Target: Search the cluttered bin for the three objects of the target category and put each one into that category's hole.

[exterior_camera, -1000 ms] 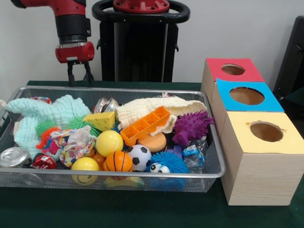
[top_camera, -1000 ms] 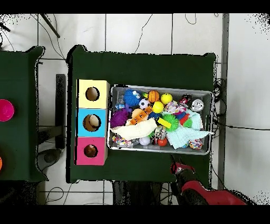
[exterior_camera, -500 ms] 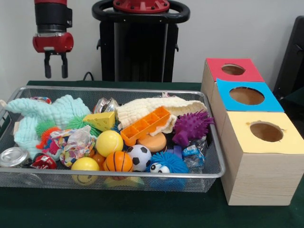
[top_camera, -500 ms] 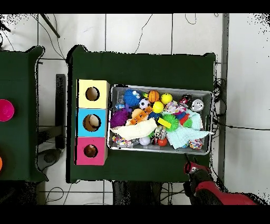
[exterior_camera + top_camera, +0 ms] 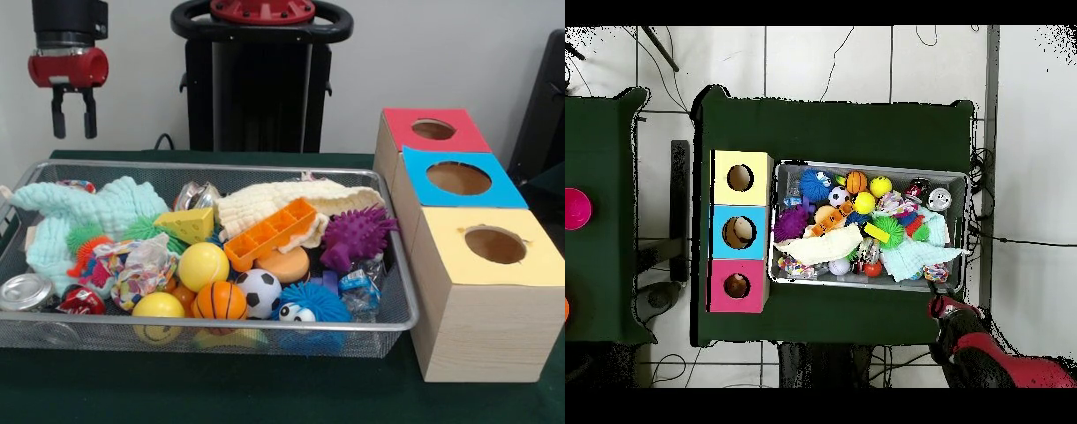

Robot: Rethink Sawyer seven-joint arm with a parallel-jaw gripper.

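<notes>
Three holes stand unfilled as far as the views show, and no object has left the bin, so the task appears to be at its start.

At far left, the pincer (image 5: 70, 113) hangs high above the bin's far-left corner, fingers slightly apart and holding nothing. Compared with half a second ago it has moved further left and slightly up; a second ago it was lower and nearer the bin's far rim. In the overhead view the arm has likewise slid along the bin's long side toward its corner.

The bin (image 5: 221, 324) sits on the green counter (image 5: 265, 397), contents unchanged across the frames. From left: a can (image 5: 25, 290), a mint cloth (image 5: 97, 212), a yellow ball (image 5: 203, 265), a basketball (image 5: 219, 300), a soccer ball (image 5: 259, 291), an orange tray (image 5: 269, 232) lying on a cream cloth (image 5: 265, 201), and a purple spiky toy (image 5: 356, 237).

At right stand the boxes: red hole (image 5: 433, 129) farthest, blue hole (image 5: 458, 177) in the middle, yellow hole (image 5: 494, 244) nearest.

The target category is not stated. Judgement: all three picks and placements remain. The balls are exposed at the near side, so should they be the targets, little searching would be needed.
</notes>
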